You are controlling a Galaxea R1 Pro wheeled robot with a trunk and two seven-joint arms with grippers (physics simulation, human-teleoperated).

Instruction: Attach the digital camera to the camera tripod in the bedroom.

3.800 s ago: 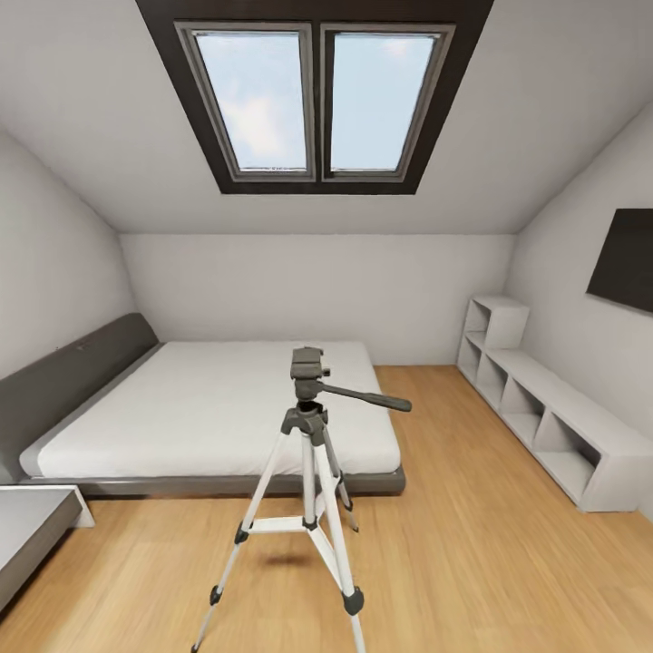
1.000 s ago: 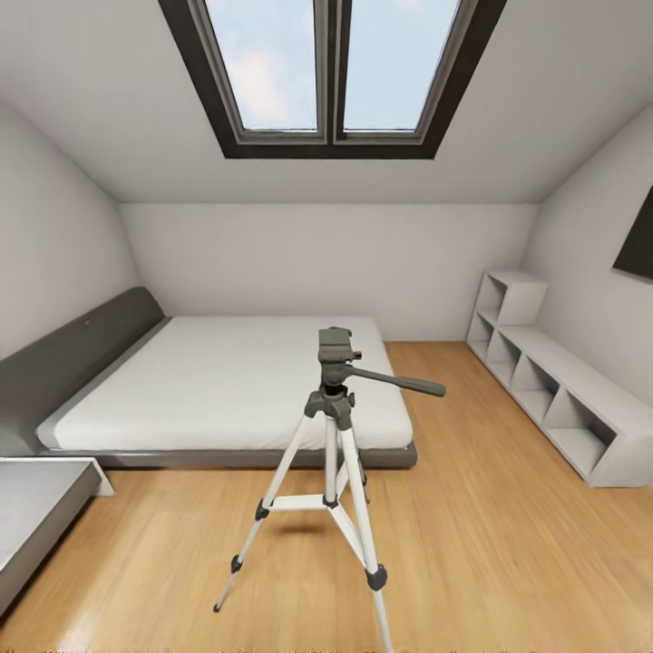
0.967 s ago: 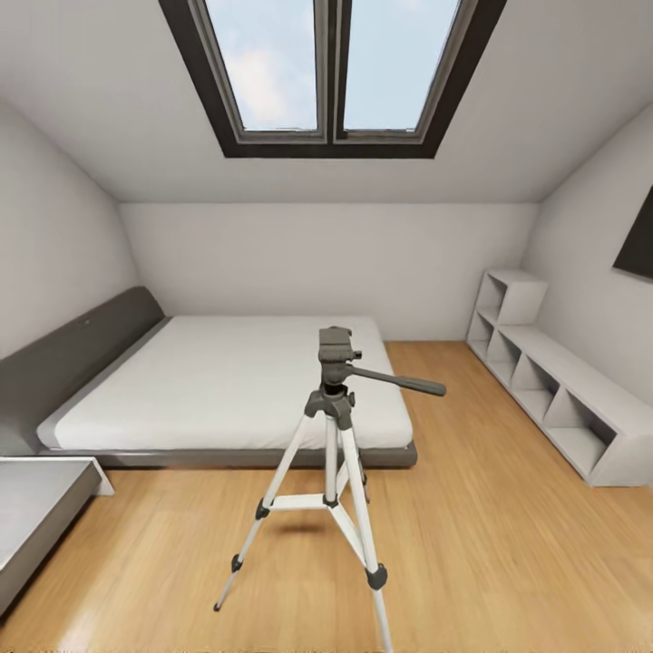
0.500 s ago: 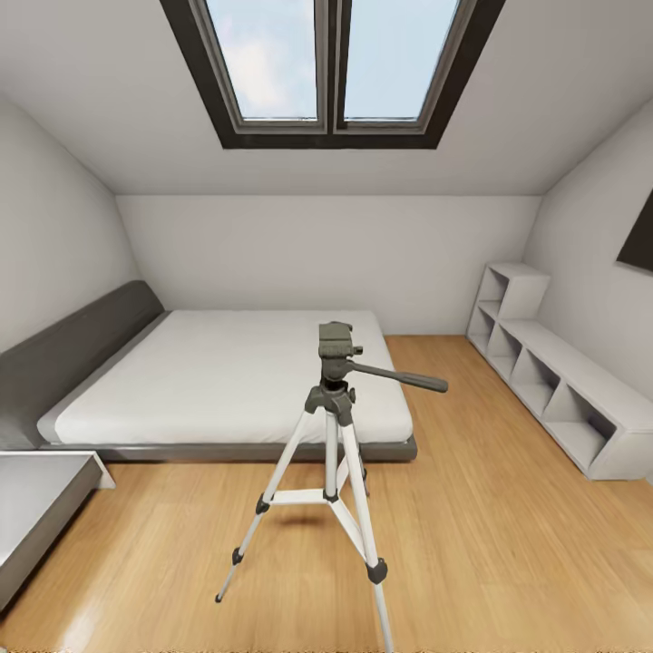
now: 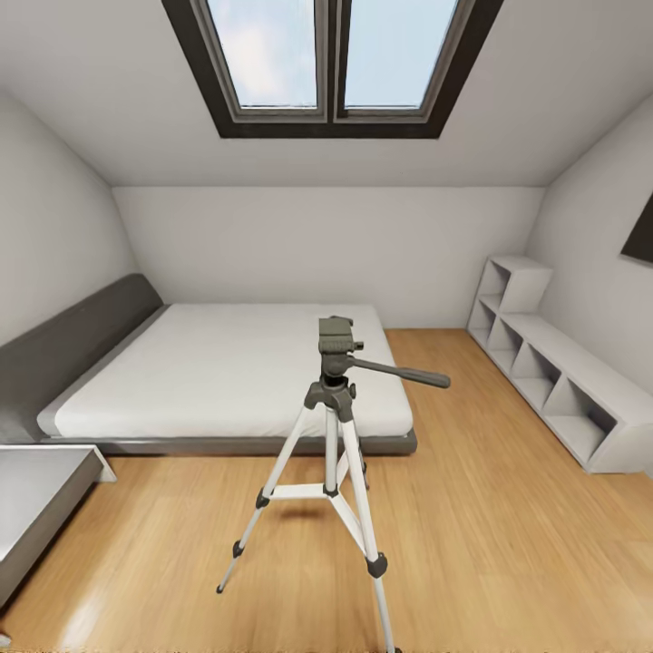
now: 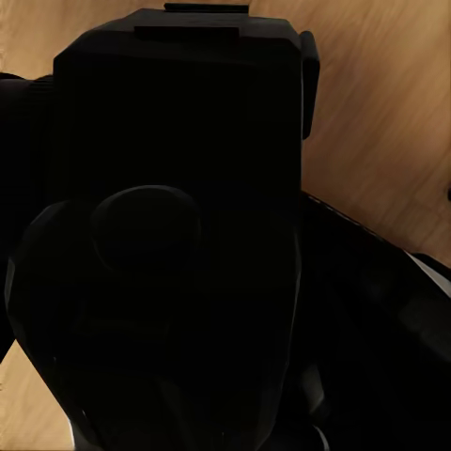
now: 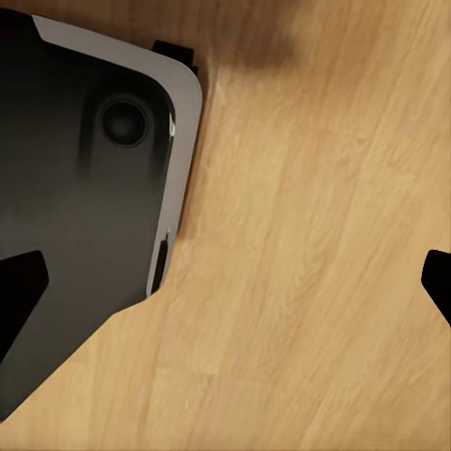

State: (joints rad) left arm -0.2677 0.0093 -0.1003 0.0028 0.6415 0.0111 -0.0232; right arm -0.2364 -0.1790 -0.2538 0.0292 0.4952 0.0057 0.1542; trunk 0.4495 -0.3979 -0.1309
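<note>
You have the camera tripod upright on the wood floor, in front of the bed. L wrist cam: digital camera very close, grip cannot be told. R gripper fingers spread, nothing between.

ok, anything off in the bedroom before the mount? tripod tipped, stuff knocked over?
Nothing stands out. The camera tripod stands upright on the wood floor, legs spread, pan head level and bare. The bed and cube shelves look undisturbed. A black object, likely the digital camera, sits close against the left wrist camera.
</note>
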